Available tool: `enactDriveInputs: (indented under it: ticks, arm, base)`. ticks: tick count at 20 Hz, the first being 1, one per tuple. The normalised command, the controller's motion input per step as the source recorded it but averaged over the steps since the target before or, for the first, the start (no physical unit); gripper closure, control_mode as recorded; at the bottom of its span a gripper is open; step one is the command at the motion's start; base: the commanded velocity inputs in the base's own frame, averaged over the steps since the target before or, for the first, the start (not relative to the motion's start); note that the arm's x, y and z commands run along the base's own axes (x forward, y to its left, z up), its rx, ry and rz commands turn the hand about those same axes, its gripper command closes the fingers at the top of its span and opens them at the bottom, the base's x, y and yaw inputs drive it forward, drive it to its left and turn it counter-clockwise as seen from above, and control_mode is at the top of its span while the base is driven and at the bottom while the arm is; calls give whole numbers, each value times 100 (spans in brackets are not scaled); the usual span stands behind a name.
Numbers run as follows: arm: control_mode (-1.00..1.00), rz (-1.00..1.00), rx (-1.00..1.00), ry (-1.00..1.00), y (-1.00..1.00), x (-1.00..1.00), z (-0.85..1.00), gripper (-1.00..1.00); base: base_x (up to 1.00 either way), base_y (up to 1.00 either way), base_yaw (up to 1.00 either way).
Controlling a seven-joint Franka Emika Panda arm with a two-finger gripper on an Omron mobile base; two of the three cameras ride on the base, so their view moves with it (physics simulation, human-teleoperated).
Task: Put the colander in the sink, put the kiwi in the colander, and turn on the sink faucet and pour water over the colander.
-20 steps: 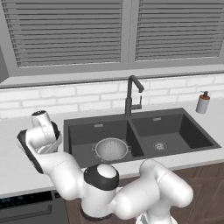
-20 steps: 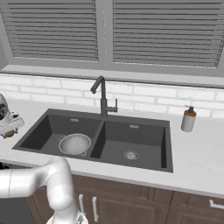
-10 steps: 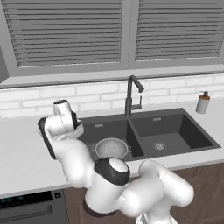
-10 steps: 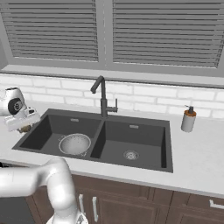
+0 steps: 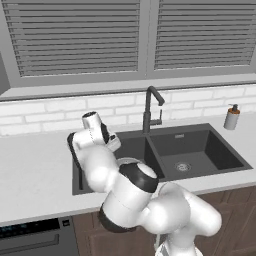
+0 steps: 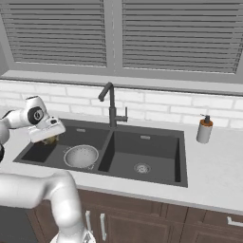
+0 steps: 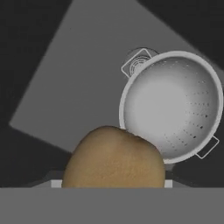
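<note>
Perforated shiny metal colander (image 7: 173, 105), matt dark grey sink (image 6: 156, 147), dull fuzzy brown kiwi (image 7: 113, 157)

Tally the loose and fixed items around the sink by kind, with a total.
Colander: 1
Kiwi: 1
Sink faucet: 1
Sink basins: 2
Soap dispenser: 1
Total: 6

The colander (image 6: 81, 156) sat in the left basin of the sink (image 6: 156, 163), toward its front right corner beside the divider. The kiwi (image 6: 50, 139) hung in the gripper (image 6: 47, 137) above that basin's back left part. The sink faucet (image 6: 111, 107) stood behind the divider, with a soap dispenser (image 6: 204, 129) beyond the sink's right edge.
</note>
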Motion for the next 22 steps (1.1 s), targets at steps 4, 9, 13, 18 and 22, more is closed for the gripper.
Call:
enactDriveInputs:
  ticks: [4,9,13,18,22]
  arm:
    - [-100,-19,-9,2,-76,35,-8,100]
    - [-100,-16,-1,9,-67,33,-35,100]
    - [-100,-11,0,12,-46,34,-51,100]
    - [-100,-4,0,5,-8,35,-48,100]
    - [-100,-1,0,3,0,34,-44,100]
  base:
    - [0,0,0]
    - [0,0,0]
    - [0,0,0]
    - [0,0,0]
    - [0,0,0]
